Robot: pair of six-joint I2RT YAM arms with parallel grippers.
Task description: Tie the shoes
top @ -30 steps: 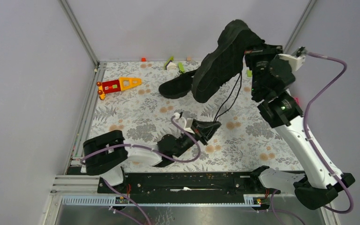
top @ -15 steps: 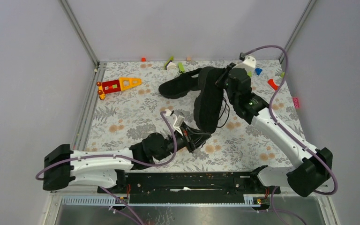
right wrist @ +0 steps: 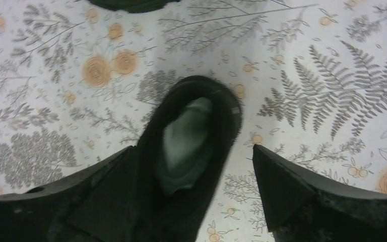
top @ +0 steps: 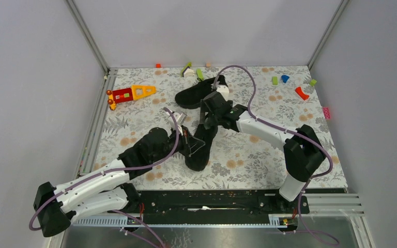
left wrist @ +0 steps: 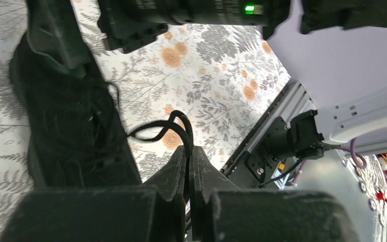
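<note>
Two black shoes are on the floral table. One shoe (top: 192,94) lies at the back centre; its edge (right wrist: 131,4) shows at the top of the right wrist view. The other shoe (top: 202,150) lies mid-table, its pale grey insole (right wrist: 189,138) showing. My right gripper (top: 207,122) (right wrist: 191,147) stands open astride its heel end, one finger (right wrist: 95,194) against the shoe's side and the other clear of it. My left gripper (top: 190,146) (left wrist: 188,151) is shut on a thin black lace (left wrist: 169,121) that loops out from this shoe (left wrist: 65,116).
A red, orange and yellow toy (top: 131,94) lies at the back left. Small blocks sit along the back edge (top: 200,74) and at the back right, among them a red one (top: 302,93) and a green one (top: 274,80). A metal rail (top: 95,129) borders the table's left side.
The right arm brought the shoe down from high at the back onto mid-table and opened its jaws, letting it go. The left arm moved to the left, still shut on the lace.
</note>
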